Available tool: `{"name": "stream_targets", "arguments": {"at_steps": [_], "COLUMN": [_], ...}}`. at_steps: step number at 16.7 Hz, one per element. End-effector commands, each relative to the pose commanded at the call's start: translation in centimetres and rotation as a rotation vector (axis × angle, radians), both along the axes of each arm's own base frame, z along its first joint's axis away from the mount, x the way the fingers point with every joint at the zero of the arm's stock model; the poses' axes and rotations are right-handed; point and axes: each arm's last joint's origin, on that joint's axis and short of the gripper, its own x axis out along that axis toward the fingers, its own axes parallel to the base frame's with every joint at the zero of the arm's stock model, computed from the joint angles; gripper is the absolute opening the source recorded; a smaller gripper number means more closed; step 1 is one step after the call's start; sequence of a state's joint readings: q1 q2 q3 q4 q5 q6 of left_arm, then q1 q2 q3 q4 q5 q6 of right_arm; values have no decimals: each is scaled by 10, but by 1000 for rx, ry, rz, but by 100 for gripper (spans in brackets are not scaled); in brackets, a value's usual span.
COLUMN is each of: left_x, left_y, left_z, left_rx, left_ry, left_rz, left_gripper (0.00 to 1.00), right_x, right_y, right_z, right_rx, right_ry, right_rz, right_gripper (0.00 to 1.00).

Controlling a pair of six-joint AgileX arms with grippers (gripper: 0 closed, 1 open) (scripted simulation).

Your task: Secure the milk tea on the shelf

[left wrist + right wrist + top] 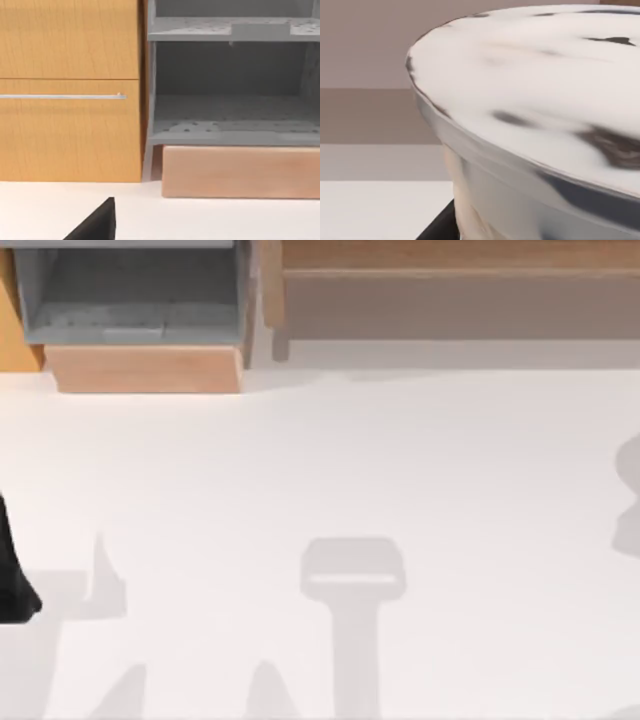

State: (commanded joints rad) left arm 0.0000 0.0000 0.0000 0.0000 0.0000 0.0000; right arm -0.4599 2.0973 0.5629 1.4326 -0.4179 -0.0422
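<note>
The milk tea [530, 100] sits very close in the right wrist view, a clear rounded cup with a cream top speckled with dark spots. It looks tilted. One black finger [439, 229] of my right gripper lies against the cup's lower side, and the gripper appears shut on it. Behind the cup run the brown bands of the shelf [370, 115]. In the top view the long light-brown shelf [460, 270] stands along the back right of the table. My left arm [14, 575] is parked at the table's left edge.
A grey-lined box with a wooden front [140, 365] stands at the back left, next to the shelf. The left wrist view faces this box [235, 170] and an orange wooden cabinet [70, 125] with a thin metal handle. Arm shadows lie on the white table [320, 470].
</note>
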Motion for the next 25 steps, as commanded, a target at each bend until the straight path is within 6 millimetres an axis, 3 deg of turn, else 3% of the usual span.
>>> {"name": "stream_targets", "arguments": {"at_steps": [15, 20, 25], "left_x": [0, 0, 0], "left_y": [0, 0, 0], "left_z": [0, 0, 0], "left_rx": [0, 0, 0], "left_ry": [0, 0, 0], "left_rz": [0, 0, 0], "left_gripper": [100, 100, 100], "right_x": [2, 29, 63], "right_y": [-1, 5, 38], "right_z": [14, 68, 126], "right_rx": [-8, -83, -86], "right_ry": [-21, -203, -321], "right_rz": [-3, -20, -33], "right_gripper": [0, 0, 0]}}
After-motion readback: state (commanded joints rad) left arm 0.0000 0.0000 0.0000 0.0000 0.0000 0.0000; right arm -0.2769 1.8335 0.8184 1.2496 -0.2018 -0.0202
